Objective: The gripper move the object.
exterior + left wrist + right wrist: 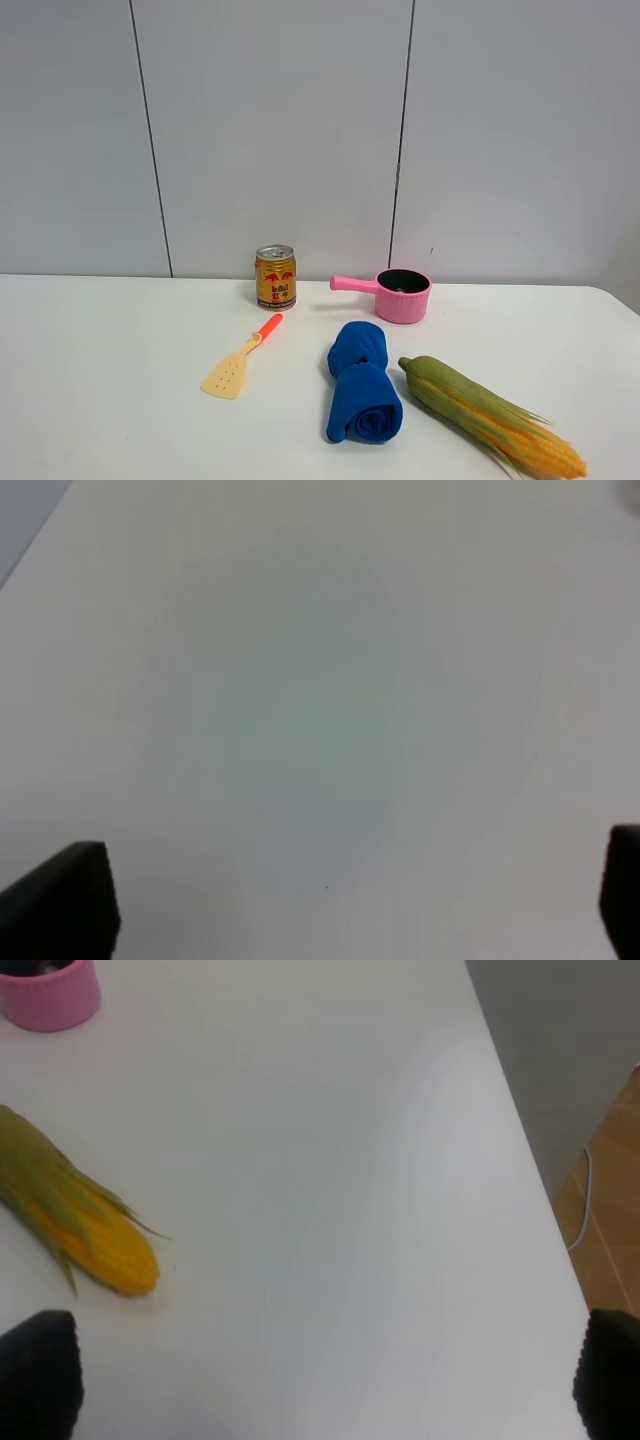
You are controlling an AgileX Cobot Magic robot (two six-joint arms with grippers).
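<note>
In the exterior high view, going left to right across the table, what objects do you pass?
Yellow spatula with an orange handle → gold drink can → rolled blue towel → pink pot → ear of corn. The towel and pot overlap a lot in horizontal span; the order goes by their centres.

Can (275,277) left of pot (402,295); spatula (240,358), towel (362,391), corn (490,415) in front.

You can see red bull figures and small red characters on the gold can (275,278). The characters are too small to read. Nothing else carries text.
</note>
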